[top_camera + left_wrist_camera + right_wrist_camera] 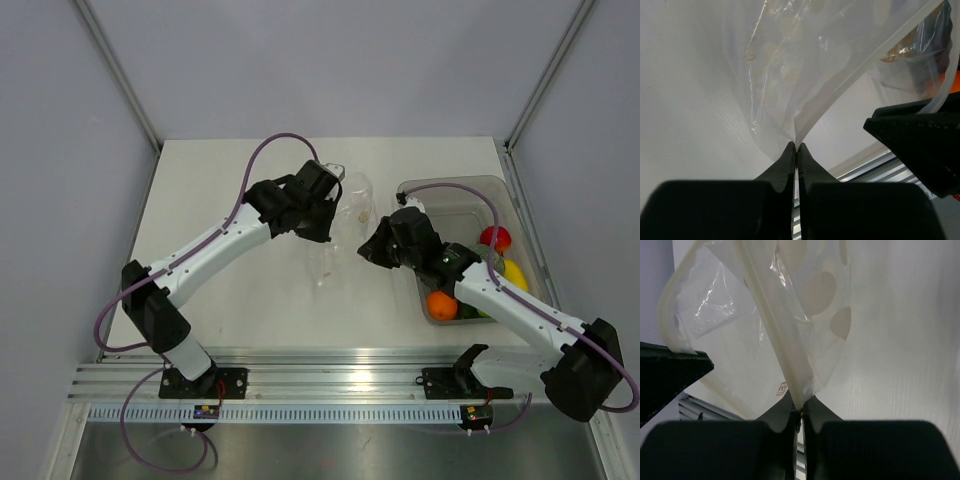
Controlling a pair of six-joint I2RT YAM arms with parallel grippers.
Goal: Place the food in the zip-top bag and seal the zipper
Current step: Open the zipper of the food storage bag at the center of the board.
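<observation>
Your left gripper [328, 212] [796, 145], well left of the grey tub [450, 183], is clamped shut on 1 edge of the zip-top bag [352, 205] [785, 75] [740, 340]. The bag stretches between your 2 grippers just left of the tub, and its zipper [840, 85] [772, 325] looks parted. Your right gripper [366, 246] [799, 407], beside the tub's left wall, pinches the opposite edge of the zipper. The food is all inside the tub: an orange [441, 305] in its near left corner and a red ball [495, 237] against its right wall.
</observation>
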